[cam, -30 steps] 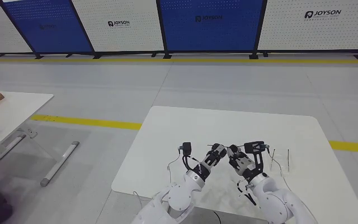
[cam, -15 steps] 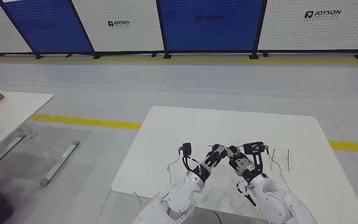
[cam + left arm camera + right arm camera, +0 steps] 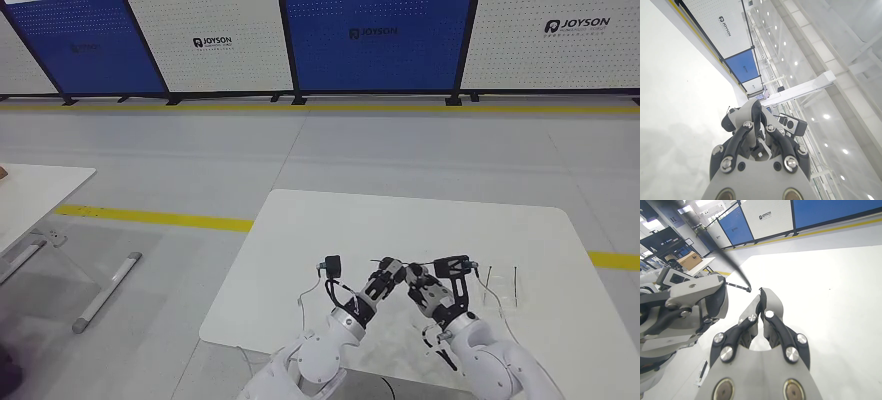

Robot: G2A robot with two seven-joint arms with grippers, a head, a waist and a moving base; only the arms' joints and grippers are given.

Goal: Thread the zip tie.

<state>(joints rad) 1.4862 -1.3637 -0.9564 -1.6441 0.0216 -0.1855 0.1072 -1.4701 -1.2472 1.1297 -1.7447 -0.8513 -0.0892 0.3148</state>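
A black zip tie (image 3: 736, 286) sticks out of my left gripper (image 3: 723, 285), which is shut on it; its small square head (image 3: 748, 290) points at my right gripper. A blurred length of black strap (image 3: 728, 260) rises from the head and passes close to the right wrist camera. My right gripper (image 3: 760, 294) is shut, with a short black tip poking out between its fingertips, a small gap from the head. From above, the left gripper (image 3: 389, 271) and right gripper (image 3: 418, 281) sit nearly tip to tip over the white table (image 3: 400, 225). The left gripper (image 3: 757, 108) is shut.
Spare zip ties (image 3: 488, 285) lie on the table to the right of the grippers, another (image 3: 515, 284) beside them. A packet with a black tie (image 3: 702, 371) lies near the front edge. A second table (image 3: 35, 195) stands far left.
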